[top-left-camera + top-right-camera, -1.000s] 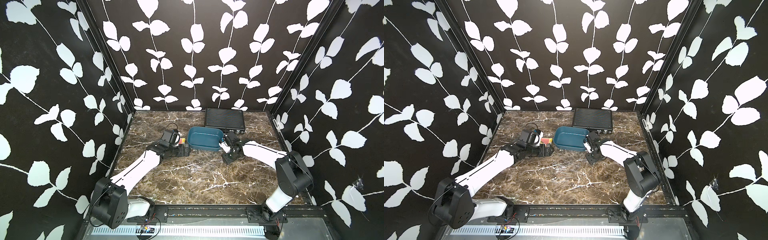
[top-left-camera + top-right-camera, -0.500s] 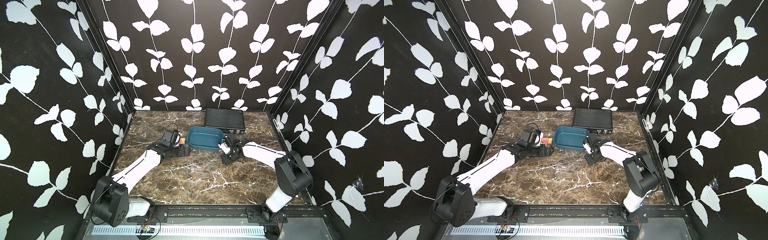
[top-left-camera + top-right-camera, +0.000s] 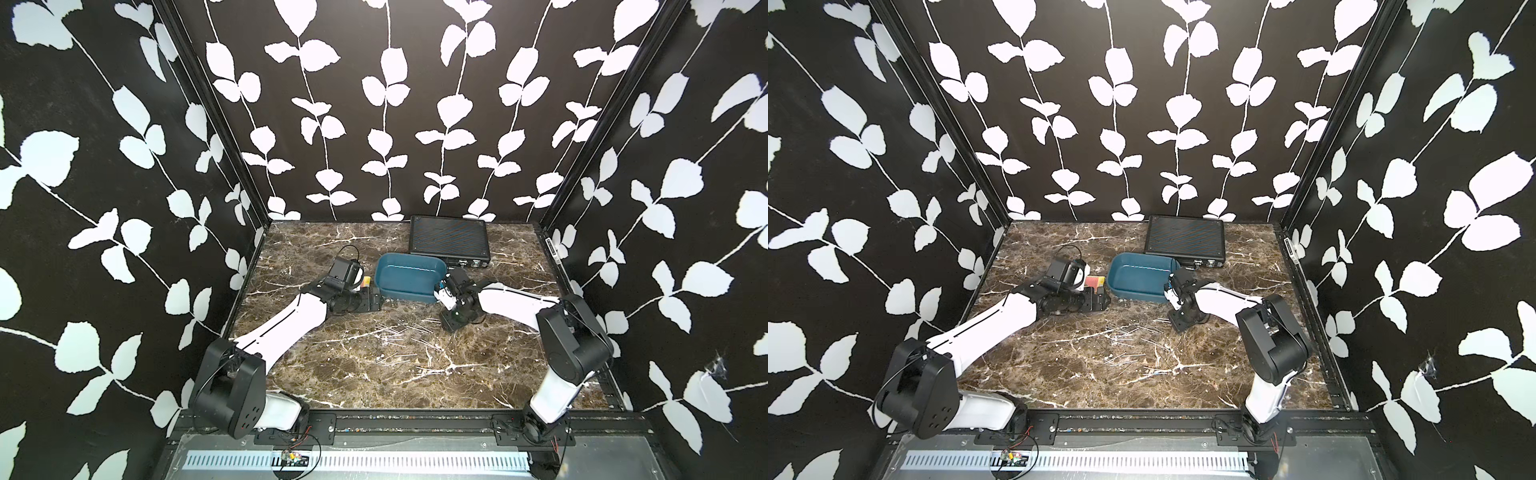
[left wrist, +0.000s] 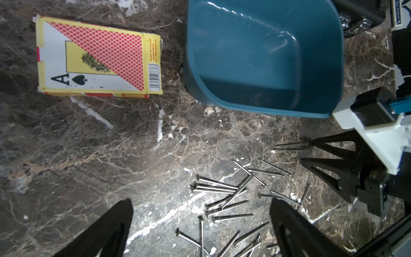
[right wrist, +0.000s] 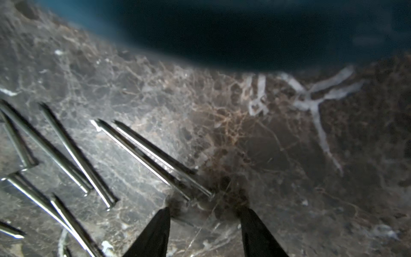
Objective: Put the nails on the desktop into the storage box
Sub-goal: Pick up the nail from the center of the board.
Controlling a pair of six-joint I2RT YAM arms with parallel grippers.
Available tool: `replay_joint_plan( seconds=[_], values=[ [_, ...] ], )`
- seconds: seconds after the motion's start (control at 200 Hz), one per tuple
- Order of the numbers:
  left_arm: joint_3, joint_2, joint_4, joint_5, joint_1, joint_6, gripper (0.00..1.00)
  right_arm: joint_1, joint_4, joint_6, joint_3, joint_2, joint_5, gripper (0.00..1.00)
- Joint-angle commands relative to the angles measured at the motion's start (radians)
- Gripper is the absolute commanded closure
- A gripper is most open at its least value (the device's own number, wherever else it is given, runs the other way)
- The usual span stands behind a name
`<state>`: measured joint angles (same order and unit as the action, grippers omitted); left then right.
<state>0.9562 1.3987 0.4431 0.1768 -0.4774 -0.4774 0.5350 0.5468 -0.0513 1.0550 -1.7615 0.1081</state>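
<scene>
My right gripper [image 5: 205, 211] is down at the desktop [image 4: 89, 155] with its fingers partly apart and nothing between them. The heads of a pair of nails [image 5: 155, 160] lie just ahead of the gap, a little toward one fingertip. My left gripper [image 4: 201, 201] hangs wide open and empty over the main scatter of nails [image 4: 219, 193] in the middle of the desktop. The teal storage box [image 4: 244, 55] sits toward the far edge, just in front of the black ribbed case [image 3: 449, 241], with a playing-card box [image 4: 97, 64] beside it. No nails are in it, so I judge the task barely begun. To take this pair well I should ease forward until my tips stand past the heads and across the shanks, then centre the gap on them. With the tips set firmly on the marble I should pinch slowly, since thin round steel will likely roll or skid aside. After that I should lift level and clear the box's near wall before letting go. My left gripper should stay out of that path.
</scene>
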Motion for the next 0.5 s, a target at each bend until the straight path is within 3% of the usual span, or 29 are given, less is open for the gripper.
replay_joint_plan(
  seconds=[0.0, 0.495],
  values=[
    [0.037, 0.002, -0.003, 0.010, -0.006, 0.014, 0.01, 0.005, -0.002, 0.013, 0.033, -0.038, 0.015, 0.46],
    [0.001, -0.027, 0.006, 0.001, -0.006, 0.001, 0.01, 0.073, -0.031, -0.015, 0.036, -0.068, 0.083, 0.51]
  ],
)
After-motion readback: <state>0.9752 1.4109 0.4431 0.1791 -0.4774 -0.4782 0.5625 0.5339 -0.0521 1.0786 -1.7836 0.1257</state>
